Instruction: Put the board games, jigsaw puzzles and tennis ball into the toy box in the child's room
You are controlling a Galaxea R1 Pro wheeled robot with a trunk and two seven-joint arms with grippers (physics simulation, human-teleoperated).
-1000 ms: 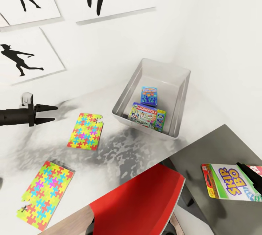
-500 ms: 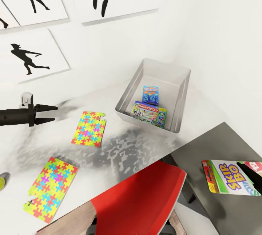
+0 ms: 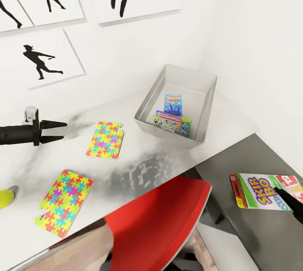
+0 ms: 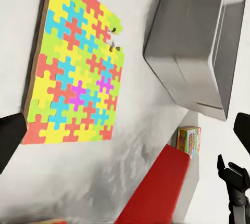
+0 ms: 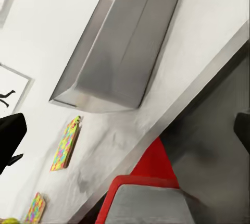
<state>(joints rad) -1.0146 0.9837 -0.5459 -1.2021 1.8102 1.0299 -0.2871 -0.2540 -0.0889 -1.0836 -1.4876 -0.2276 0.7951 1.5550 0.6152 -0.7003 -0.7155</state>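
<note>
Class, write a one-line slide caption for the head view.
Two board games lie in the toy box; two jigsaw puzzles wait on the table; SKIP-BO box at right.

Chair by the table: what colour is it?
Bright red chair, clearest in the head view.

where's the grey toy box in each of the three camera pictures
Head view: toy box right of centre on the table, two board games inside.
Left wrist view: its outer wall beside a jigsaw puzzle.
Right wrist view: its outer wall.
Shared landmark: the red chair.
</note>
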